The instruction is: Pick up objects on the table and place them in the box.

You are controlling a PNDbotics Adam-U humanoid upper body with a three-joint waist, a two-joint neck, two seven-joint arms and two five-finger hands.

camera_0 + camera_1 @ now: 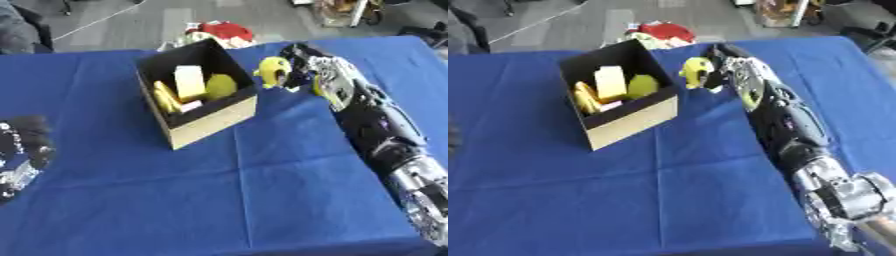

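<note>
**Carrying the yellow object to the box**

Holding a small yellow object [275, 70] in curled fingers, the right hand [302, 67] sits just off the right side of the box [214, 117], above the blue tabletop [262, 190]. The box opening lies to the hand's left, with its near-right rim between the object and the yellow and pale items [191, 85] already inside. That sideways gap looks like the thing the next move depends on: the object must travel leftward over the rim before release. The right arm stretches along the tabletop's right side, and its hand is far nearer the box than the left hand [22, 150], which rests at the left edge; whether its fingers are spread or curled cannot be told.
</note>
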